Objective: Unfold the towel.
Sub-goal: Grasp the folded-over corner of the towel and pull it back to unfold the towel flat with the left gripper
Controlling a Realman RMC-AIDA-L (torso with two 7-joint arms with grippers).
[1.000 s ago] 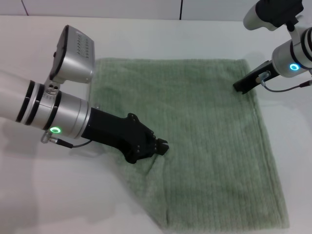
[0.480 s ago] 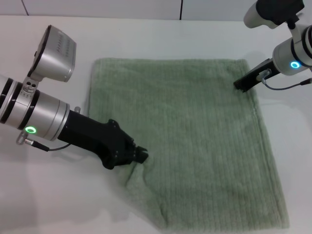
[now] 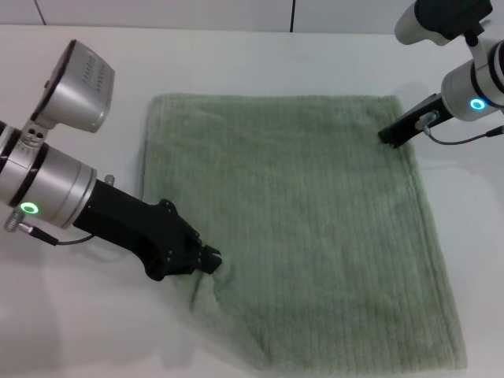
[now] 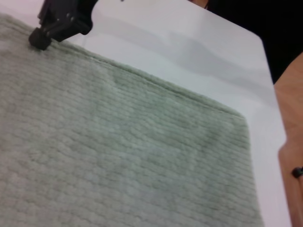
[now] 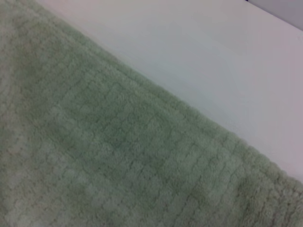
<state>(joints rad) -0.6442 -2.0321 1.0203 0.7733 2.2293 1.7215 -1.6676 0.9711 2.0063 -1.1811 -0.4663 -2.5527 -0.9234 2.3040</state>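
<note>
At towel's point(image 3: 299, 228) left edge, left pincer point(image 3: 211, 260) grips it.

white table point(image 3: 276, 55), pale back wall point(image 3: 157, 12)

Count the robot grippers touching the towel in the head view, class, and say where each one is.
2: the left gripper at the towel's near-left edge, the right gripper on its far-right corner.

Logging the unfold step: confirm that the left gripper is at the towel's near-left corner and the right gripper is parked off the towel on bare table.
Not quite. The left gripper is at the near-left corner of the towel, but the right gripper is not on bare table: the head view shows its tip on the towel's far-right corner.
</note>
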